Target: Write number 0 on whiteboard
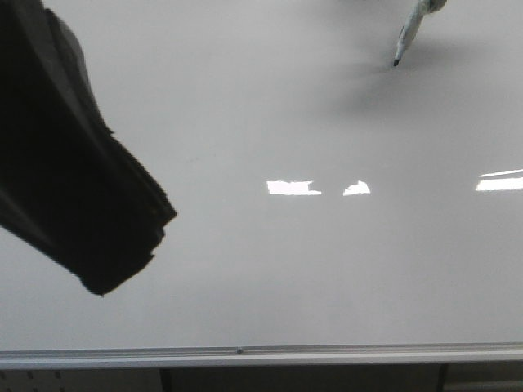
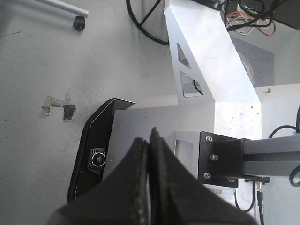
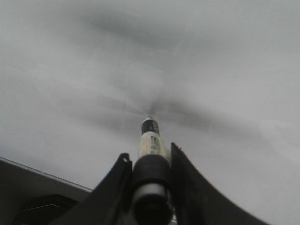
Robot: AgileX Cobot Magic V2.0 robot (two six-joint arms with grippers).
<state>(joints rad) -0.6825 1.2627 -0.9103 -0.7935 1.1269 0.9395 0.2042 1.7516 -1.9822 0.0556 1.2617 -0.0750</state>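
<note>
The right gripper (image 3: 149,173) is clamping a marker (image 1: 408,34) over the bare whiteboard (image 1: 270,269), risking a faint stroke; the left gripper (image 2: 149,154) is idling clenched, empty.

A robotics lab or workshop is suggested. In the left wrist view a bare grey floor (image 2: 61,61) is seen, marked with scraps of old tape (image 2: 56,105). A white metal frame (image 2: 211,61) with cut-out holes is bolted to a black bracket (image 2: 220,159) and an aluminium beam (image 2: 272,157). Loose wires (image 2: 248,21) and a black cable loop (image 2: 140,23) are left on the floor, and a caster wheel (image 2: 79,22) of some rolling stand is visible. In the front view a large whiteboard (image 1: 270,269) with a silver rail (image 1: 261,356) is laid flat as a work surface.
</note>
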